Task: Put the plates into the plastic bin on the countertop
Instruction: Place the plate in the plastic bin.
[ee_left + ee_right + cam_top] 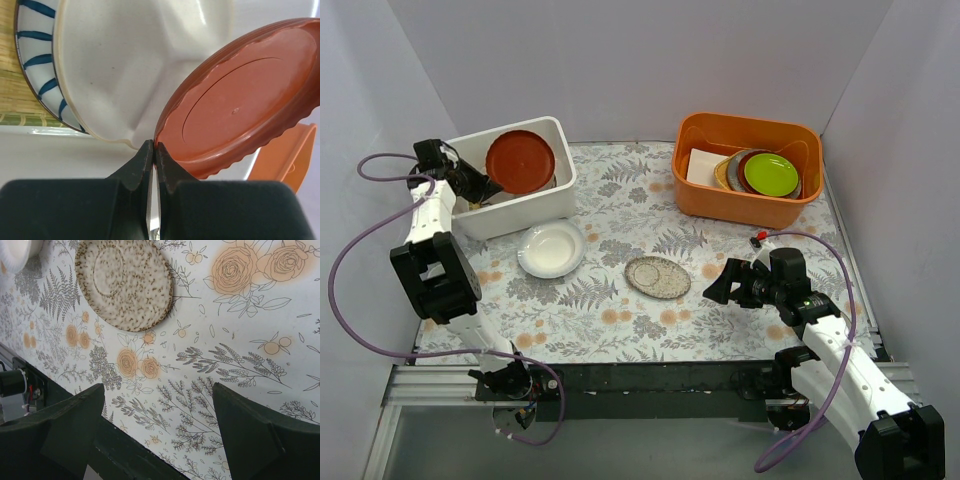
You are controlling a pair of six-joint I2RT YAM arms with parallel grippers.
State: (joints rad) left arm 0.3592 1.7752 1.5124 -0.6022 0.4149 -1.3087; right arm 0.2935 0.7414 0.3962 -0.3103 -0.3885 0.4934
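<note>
My left gripper (488, 187) is shut on the rim of the red-brown plate (520, 161) and holds it tilted over the white plastic bin (525, 215). In the left wrist view the gripper (154, 147) pinches the red-brown plate (240, 105) above a cream divided plate (130, 65) and a striped plate (37, 60) lying in the bin. A small white plate (552, 248) and a speckled beige plate (657, 277) lie on the countertop (620, 320). My right gripper (712, 288) is open and empty just right of the speckled plate (125, 282).
An orange tub (748, 168) at the back right holds a green plate (770, 174) stacked with dark-red ones and a white item. A yellow bamboo mat (10, 75) lies under the plates in the bin. The table's near edge is a dark rail (650, 375).
</note>
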